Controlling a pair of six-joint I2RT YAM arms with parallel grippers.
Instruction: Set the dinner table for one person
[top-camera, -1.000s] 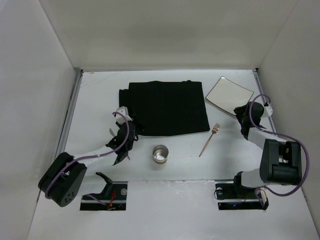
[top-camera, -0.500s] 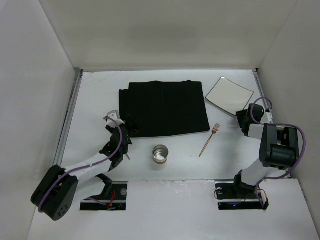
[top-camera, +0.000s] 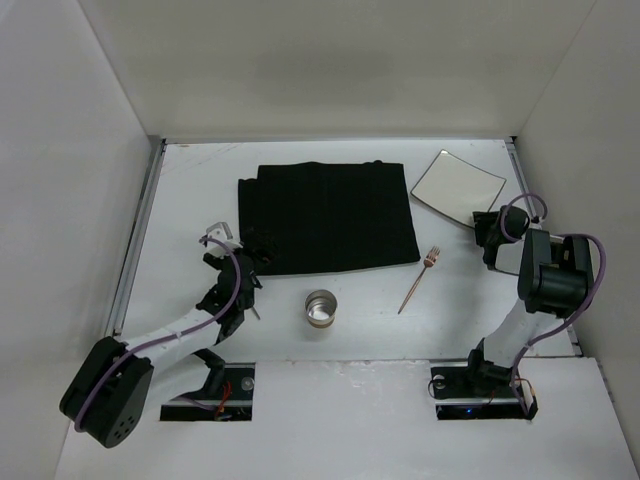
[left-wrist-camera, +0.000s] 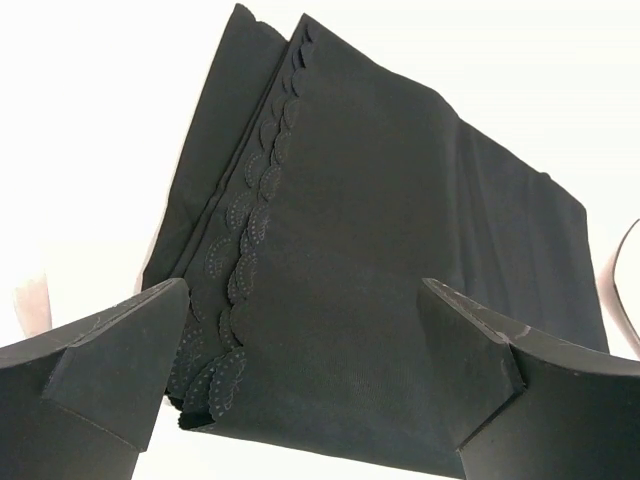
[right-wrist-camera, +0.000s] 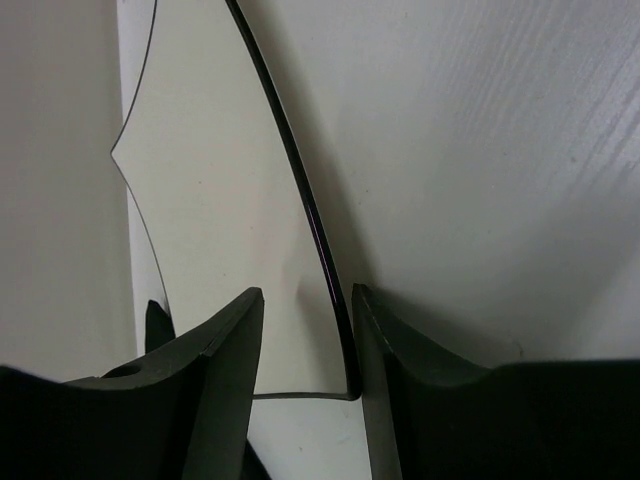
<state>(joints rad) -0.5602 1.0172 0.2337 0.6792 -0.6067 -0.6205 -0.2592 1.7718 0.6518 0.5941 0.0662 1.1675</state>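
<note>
- The right claw (right-wrist-camera: 306, 295) had its two fingers a small way apart, one on each side of the near edge of the plate (right-wrist-camera: 200, 200).
- The thin dark rim ran up between the fingers in the right wrist view. I could not tell if they were pinching it or only standing around it.
- The plate sat at the far right of the dinner table (top-camera: 200, 180), tipped a little, with one corner pointing back at the right claw.
- The left claw (left-wrist-camera: 300, 340) was wide apart and held nothing.
- It was well up over the near left corner of the black mat (left-wrist-camera: 400, 250), where the folded, wavy edges showed.
- The mat lay flat in the middle of the table, with its long side going left to right.
- A fork (top-camera: 417, 281) lay on the table between the mat and the right arm, prongs pointing away from the robot.
- A little round cup (top-camera: 321, 308) stood just in front of the mat, between the two arms.
- The right arm was much nearer the plate, and the left arm was nearer the mat.
- I think the plate goes onto the mat next. The mat lay to the left of the plate, so the right claw would need to carry it that way.
</note>
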